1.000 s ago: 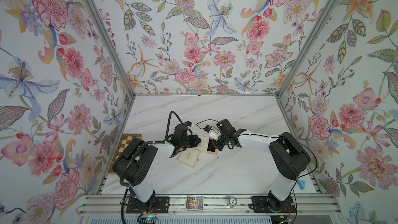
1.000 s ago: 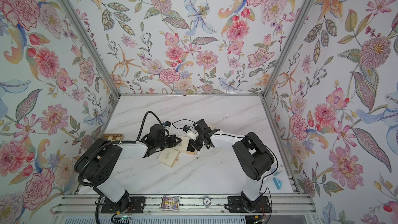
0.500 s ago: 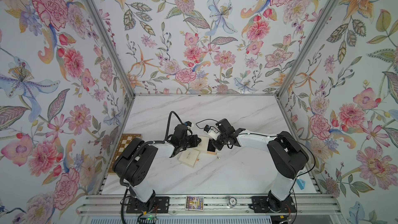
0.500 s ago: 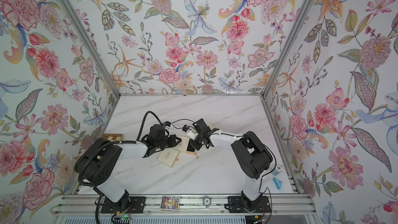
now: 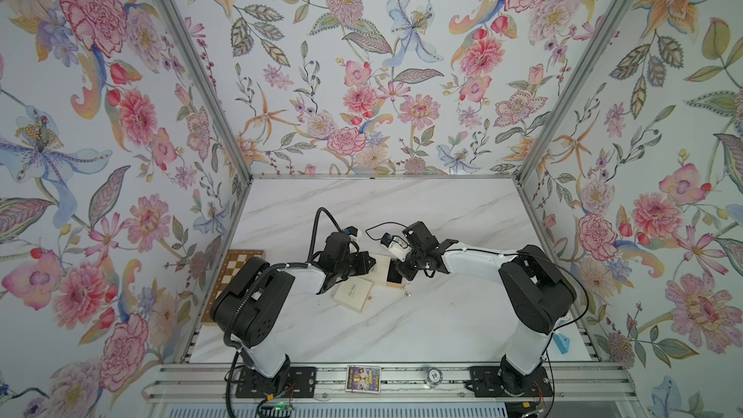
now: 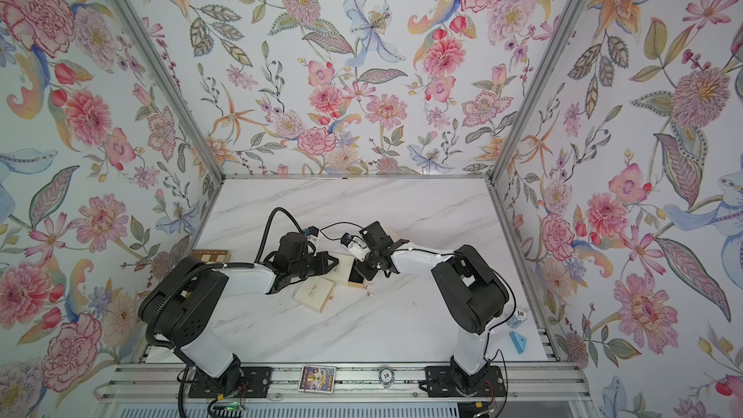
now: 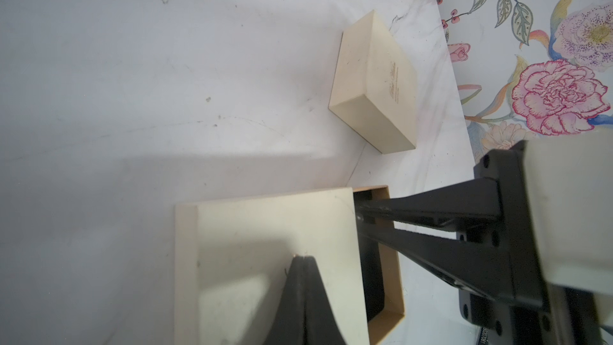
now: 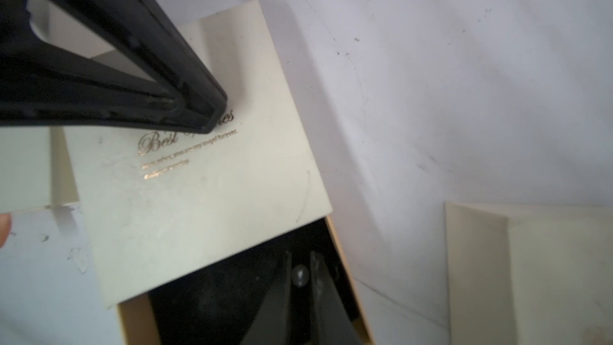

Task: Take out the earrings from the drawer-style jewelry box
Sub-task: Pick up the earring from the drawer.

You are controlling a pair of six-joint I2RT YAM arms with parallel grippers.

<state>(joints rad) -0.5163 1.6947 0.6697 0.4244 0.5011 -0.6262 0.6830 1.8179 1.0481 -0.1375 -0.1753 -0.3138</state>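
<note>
The jewelry box (image 5: pixel 382 266) is cream, with its black-lined drawer (image 8: pixel 215 297) pulled out toward the right arm. My left gripper (image 7: pixel 303 257) is shut, its tips pressed on the box's top (image 7: pixel 265 227). Inside the drawer, my right gripper (image 8: pixel 300 255) has its jaws narrowed against the two sides of a round, bead-like earring (image 8: pixel 300 275). In both top views two more earrings (image 5: pixel 406 289) (image 6: pixel 367 290) glint on the table just in front of the drawer. The right gripper (image 5: pixel 402 271) hides the rest of the drawer there.
A second cream box (image 5: pixel 354 294) lies closed just in front of the first. A chessboard (image 5: pixel 241 271) sits at the table's left edge. On the front rail are a card pack (image 5: pixel 363 378) and a chip (image 5: pixel 434 375). A blue piece (image 5: pixel 561 343) lies at the right edge.
The right gripper has narrowed its jaws over the open drawer. The left arm and both boxes have stayed put.
</note>
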